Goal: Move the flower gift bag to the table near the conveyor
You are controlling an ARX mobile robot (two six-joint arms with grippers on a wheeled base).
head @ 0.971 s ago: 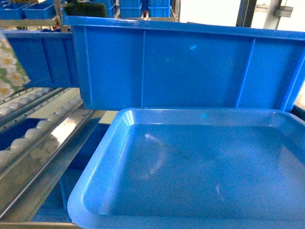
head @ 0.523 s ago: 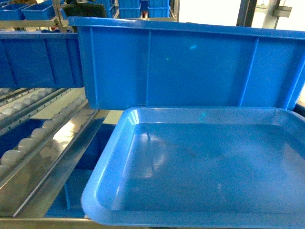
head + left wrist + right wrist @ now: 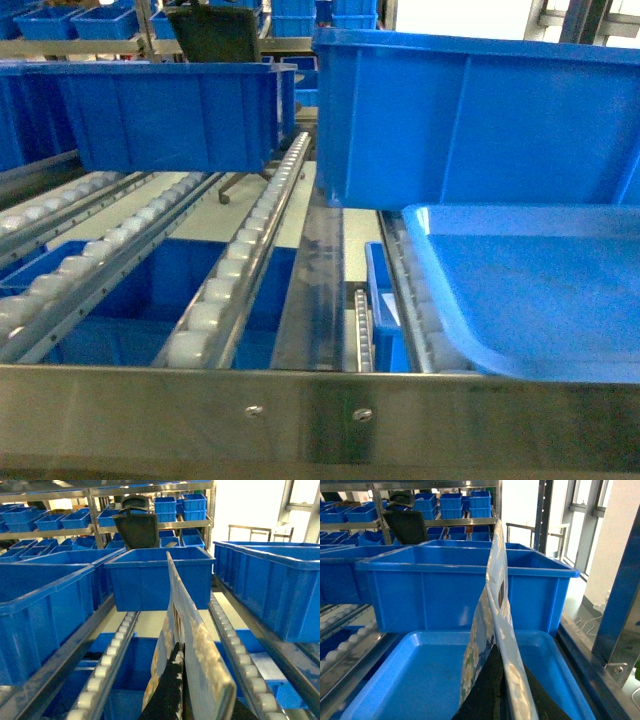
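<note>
We face the conveyor [image 3: 215, 290] rollers, blue tray [image 3: 540, 290] at 3 o'clock, both grippers [image 3: 181, 690] [image 3: 502, 690] raised, each pinching a flower gift bag [image 3: 192, 645] [image 3: 492, 615]

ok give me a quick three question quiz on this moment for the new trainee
1. True or false: in the right wrist view, the flower gift bag is held edge-on above the blue tray.
2. In the left wrist view, what lies below the printed bag? A) the conveyor roller rows B) a grey tabletop C) a cardboard box
3. Short answer: does any view show the table the bag must go to?

Key: 1 true; 2 A; 3 no, only racks, rollers, bins and the tray are in sight.
</note>
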